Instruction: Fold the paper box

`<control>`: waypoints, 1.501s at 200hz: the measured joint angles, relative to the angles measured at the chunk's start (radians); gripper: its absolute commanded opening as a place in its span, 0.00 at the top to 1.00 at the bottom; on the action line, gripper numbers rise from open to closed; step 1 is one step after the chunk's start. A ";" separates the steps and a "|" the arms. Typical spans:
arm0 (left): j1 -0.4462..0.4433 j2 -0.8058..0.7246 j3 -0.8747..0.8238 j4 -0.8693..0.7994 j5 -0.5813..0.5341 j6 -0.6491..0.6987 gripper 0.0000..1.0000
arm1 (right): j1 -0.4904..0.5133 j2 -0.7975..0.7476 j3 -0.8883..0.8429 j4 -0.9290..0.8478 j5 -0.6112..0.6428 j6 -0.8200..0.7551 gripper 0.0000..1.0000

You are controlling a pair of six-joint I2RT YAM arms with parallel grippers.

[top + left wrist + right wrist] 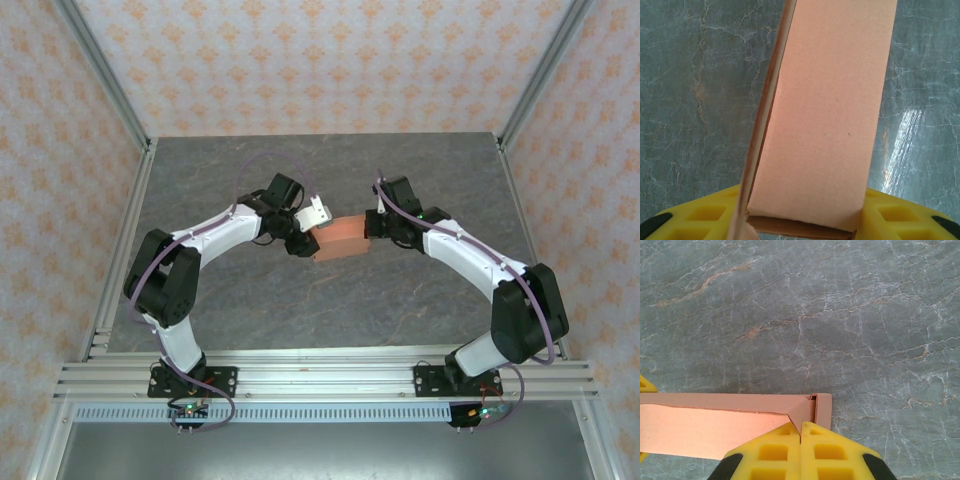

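Note:
The paper box [340, 240] is salmon-orange card, partly folded into a small flat rectangle, held between both arms over the middle of the table. My left gripper [308, 240] grips its left end. In the left wrist view the box [830, 100] runs away from the camera, its width spanned by the yellow fingers [900, 215] of the left gripper [802, 220], with a side panel standing loose along the left. My right gripper [800, 427] is shut, and a thin flap of the box [715, 420] near its end corner slips between the fingertips.
The grey marbled table [400, 310] lies under the box. Aluminium frame posts [105, 75] stand at the back corners, and a rail [320, 375] crosses the near edge at the arm bases. Patterned walls close in three sides.

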 measured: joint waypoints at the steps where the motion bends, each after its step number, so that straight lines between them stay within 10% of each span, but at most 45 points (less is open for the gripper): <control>1: 0.000 0.000 0.000 -0.001 0.000 0.000 0.52 | 0.000 0.000 0.000 0.000 0.002 0.000 1.00; 300: -0.004 0.017 0.028 -0.020 -0.025 -0.003 0.52 | 0.032 0.003 0.017 -0.036 0.072 -0.016 1.00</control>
